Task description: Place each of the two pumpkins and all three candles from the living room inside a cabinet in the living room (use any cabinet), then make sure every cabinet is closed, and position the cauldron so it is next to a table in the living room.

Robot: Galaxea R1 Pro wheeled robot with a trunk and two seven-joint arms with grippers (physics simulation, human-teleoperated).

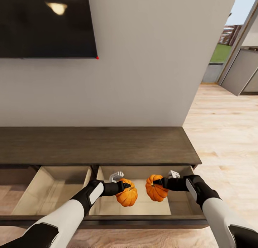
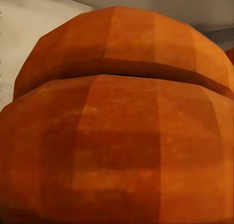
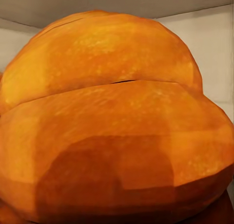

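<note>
— What are the two grippers doing?

— The left gripper (image 1: 125, 186) is clamped on a pumpkin (image 1: 127, 195), its dark fingers closed at the fruit's upper side. The right gripper (image 1: 160, 183) has its jaws closed on the other pumpkin (image 1: 155, 187) in the same way. In the left wrist view its pumpkin (image 2: 117, 131) sits right against the lens, a dark crease running across its orange ribs; in the right wrist view the other pumpkin (image 3: 112, 126) looks brighter and just as close.

— Where are the pumpkins, then?

— Both hang over the right-hand open drawer (image 1: 179, 205) of the cabinet (image 1: 96, 145), near each other but apart, with a clear gap between them. The left one sits a little lower and nearer the drawer's front edge. Whether either touches the drawer's pale floor I cannot tell.

— And around them?

— A second drawer (image 1: 50, 194) stands pulled out just beside the first, on the left, with the same pale lining. Two white parts of the grippers show against the back of the right drawer, behind the wrists. The cabinet's dark flat top runs along a grey wall, a black screen (image 1: 46, 23) is mounted above it, and light wooden floor (image 1: 225, 133) stretches off to the right towards a doorway.
</note>
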